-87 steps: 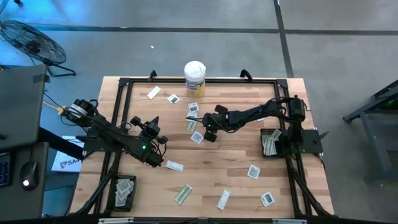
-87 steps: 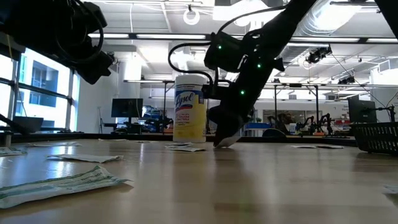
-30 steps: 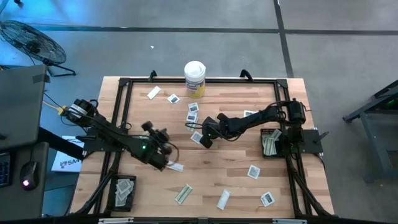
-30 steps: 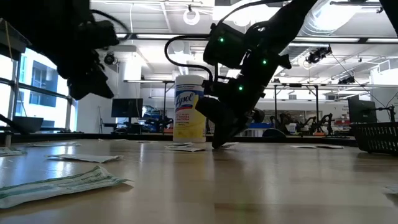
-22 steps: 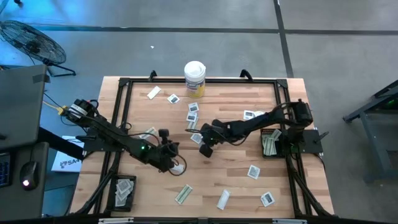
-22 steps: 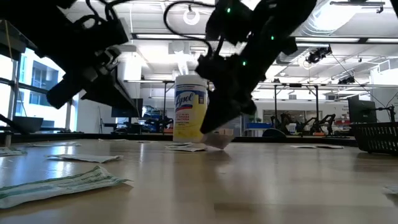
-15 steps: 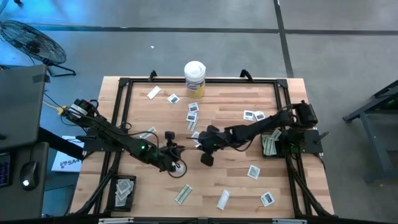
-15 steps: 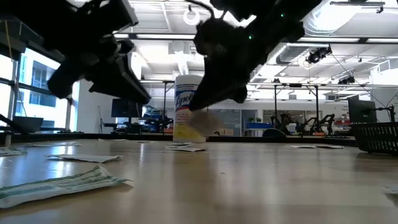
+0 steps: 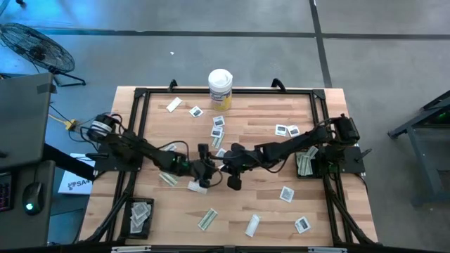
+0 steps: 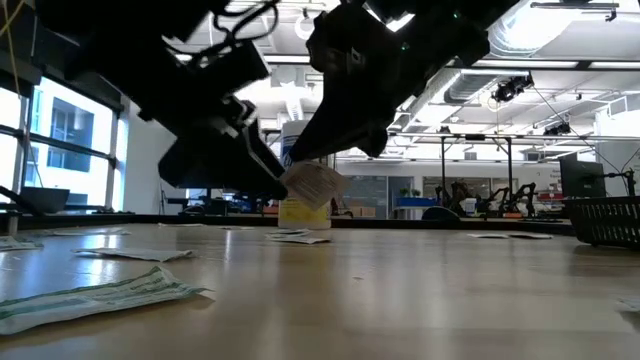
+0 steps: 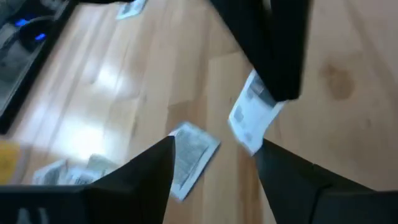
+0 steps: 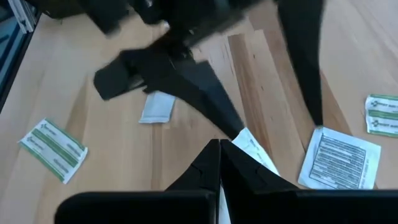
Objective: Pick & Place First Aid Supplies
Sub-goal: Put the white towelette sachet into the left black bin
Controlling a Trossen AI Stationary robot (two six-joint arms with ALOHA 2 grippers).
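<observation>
Right end effector (image 10: 300, 178) clamps a white printed sachet (image 10: 313, 185) above the table; left end effector (image 11: 214, 149) gapes

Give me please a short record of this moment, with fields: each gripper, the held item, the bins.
left gripper: open, mid-table, facing the right one
right gripper: shut on a packet
packet: white, held above the table between both grippers
left bin: near left corner, holds packets
right bin: right edge, holds packets
canister: upright at the far edge
</observation>
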